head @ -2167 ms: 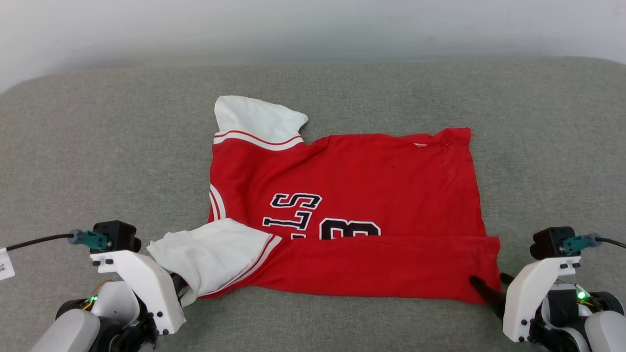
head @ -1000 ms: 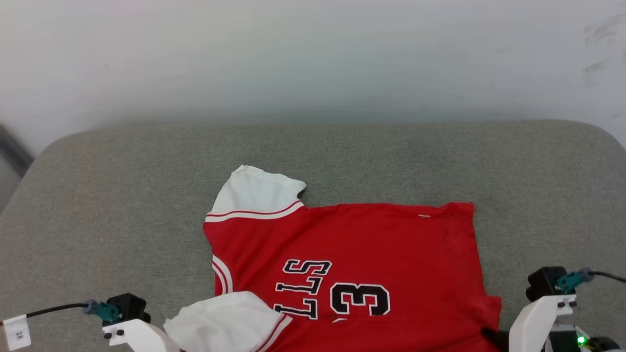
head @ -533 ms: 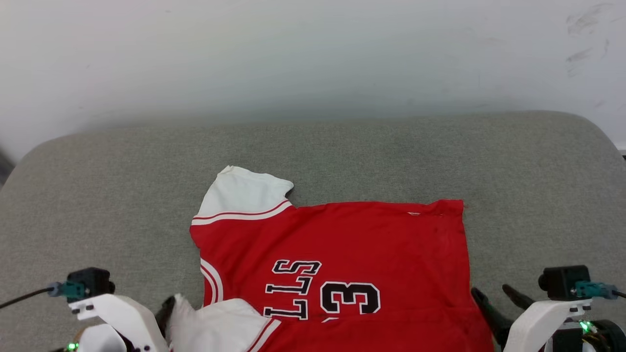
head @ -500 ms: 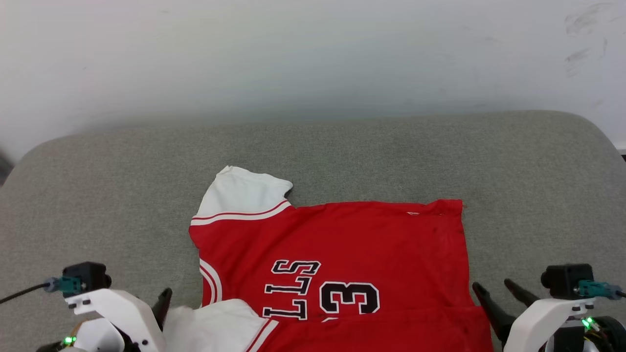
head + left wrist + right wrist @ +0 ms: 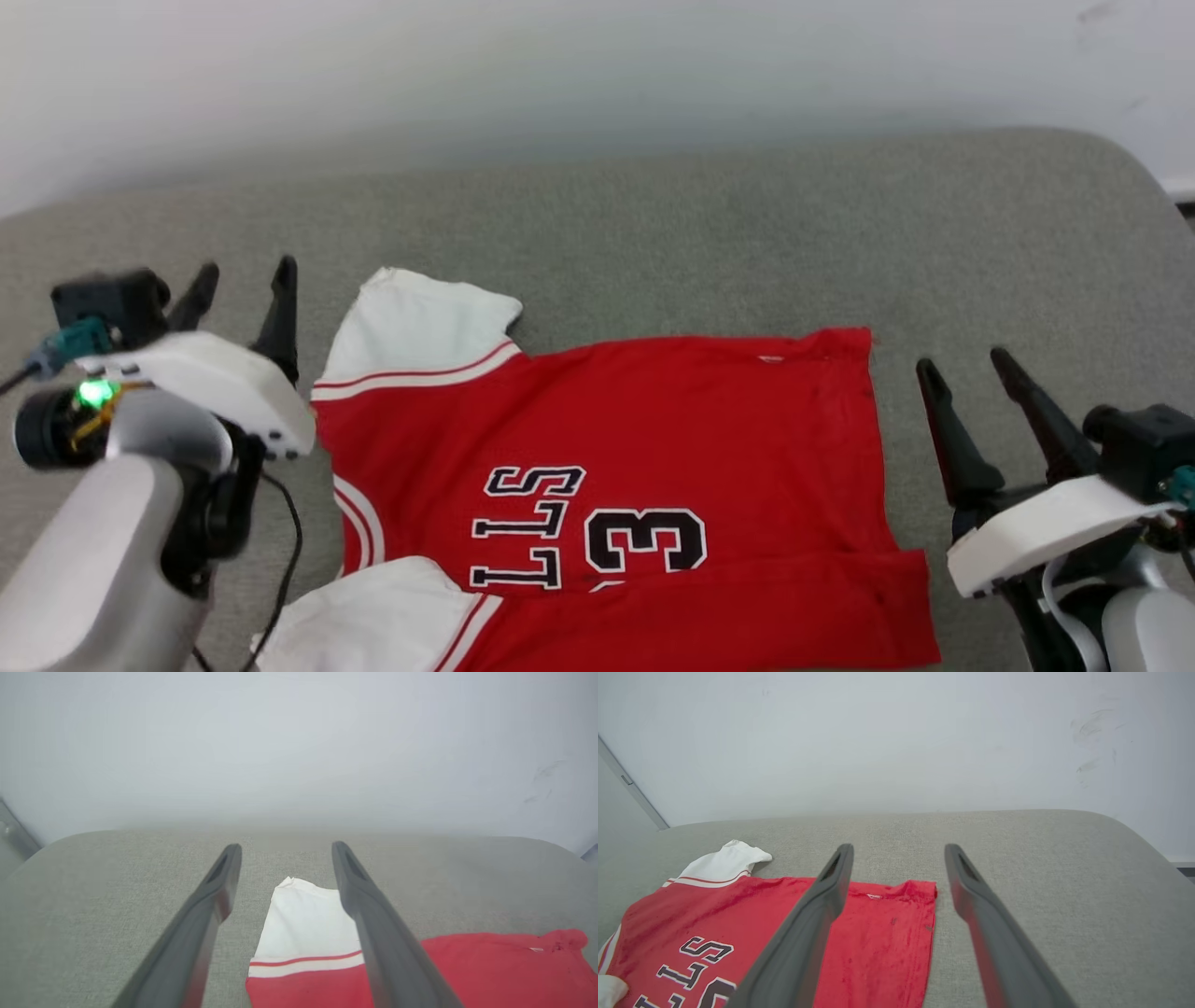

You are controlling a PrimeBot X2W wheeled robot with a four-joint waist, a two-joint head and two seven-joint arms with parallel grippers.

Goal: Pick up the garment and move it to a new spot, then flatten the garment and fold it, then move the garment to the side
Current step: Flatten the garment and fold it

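Note:
The garment (image 5: pixel 635 420) is a red jersey with white sleeves and black lettering, lying spread on the grey cushion (image 5: pixel 653 224), its near edge folded over. One white sleeve (image 5: pixel 411 322) points away from me; another lies at the near left. My left gripper (image 5: pixel 241 275) is open and raised at the garment's left, holding nothing. My right gripper (image 5: pixel 962 364) is open just right of the garment's hem edge, also holding nothing. The far white sleeve (image 5: pixel 303 924) lies between and beyond the left gripper's fingers (image 5: pixel 285 847). The red hem corner (image 5: pixel 906 905) lies beyond the right gripper (image 5: pixel 899 847).
A pale wall (image 5: pixel 560 65) rises behind the cushion's far edge. Bare grey cushion surface stretches behind and on both sides of the garment, with its rounded right corner (image 5: pixel 1120 177) near a wall base.
The left gripper opened and let go of the garment's near edge, then both grippers rose and moved away from me along its two sides. The camera also shifted.

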